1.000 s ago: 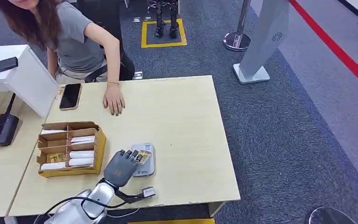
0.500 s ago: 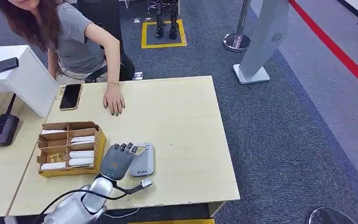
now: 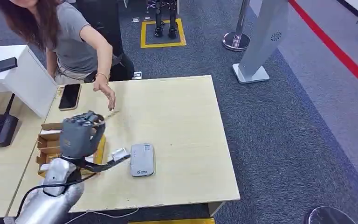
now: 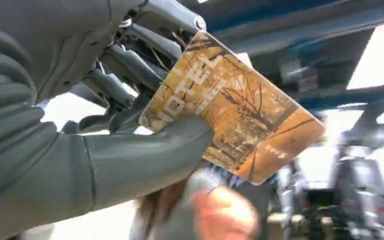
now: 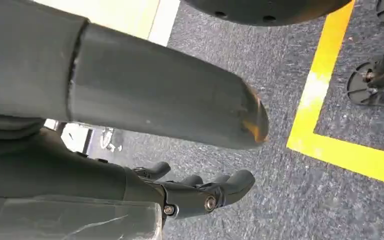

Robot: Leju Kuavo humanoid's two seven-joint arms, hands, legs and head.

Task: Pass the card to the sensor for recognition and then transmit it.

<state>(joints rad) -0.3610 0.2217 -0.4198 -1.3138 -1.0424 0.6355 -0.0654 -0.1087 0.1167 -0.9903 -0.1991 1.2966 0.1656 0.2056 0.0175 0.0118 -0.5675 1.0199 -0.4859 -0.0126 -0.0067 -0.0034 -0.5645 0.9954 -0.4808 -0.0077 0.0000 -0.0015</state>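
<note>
The pale wooden rectangular table (image 3: 182, 121) bears everything and serves as the landmark. A person in a grey T-shirt (image 3: 72, 39) leans in at the table's far edge, one hand (image 3: 105, 88) hanging above the tabletop near that edge. A brown cardboard box with dividers (image 3: 49, 140) sits on the table's left part, white packets lying in its compartments. The robot's silver left arm rises from the table's near edge, and its grey left hand (image 3: 78, 134) is lifted above the tabletop over that box. A black smartphone (image 3: 69, 96) lies flat by the table's far left corner. The grey rounded card sensor (image 3: 142, 159) lies flat on the table toward its near edge, apart from the raised hand.

The orange-brown printed hotel card (image 4: 235, 107) is held off the table in the left hand: in the left wrist view the thick grey thumb (image 4: 150, 152) presses one face near a corner and the darker fingers (image 4: 125, 65) back the other, most of the card jutting out beyond them.

The right hand (image 5: 195, 192) hangs over the dark carpet beside a yellow floor line (image 5: 330, 100), its fingers curled loosely apart with nothing in them.
</note>
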